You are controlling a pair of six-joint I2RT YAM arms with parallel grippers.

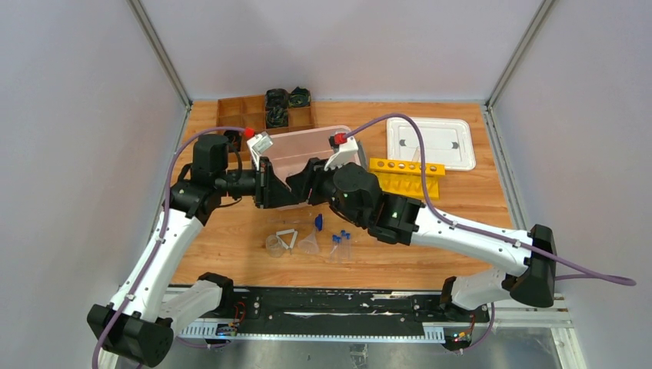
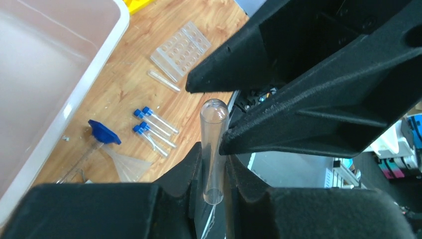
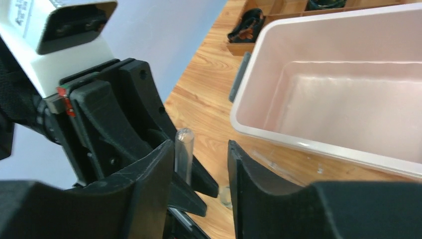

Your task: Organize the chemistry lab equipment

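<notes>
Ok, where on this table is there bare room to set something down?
Bare wood: right of the yellow rack in front of the white lid, and near-right past the blue-capped tubes and the clear rack under the right arm. The pink bin looks empty. Crowded: near centre around the funnel and beaker.

both arms same build: left arm (image 1: 154, 261) and right arm (image 1: 469, 234) have white links with black joint housings (image 1: 538, 265). purple cable (image 1: 596, 278) runs along each, red connector (image 1: 337, 138) at the white wrist camera box (image 1: 344, 154). fingers (image 3: 278, 199) matte black, grainy printed texture, small red tab (image 3: 62, 94) at the left finger mount
</notes>
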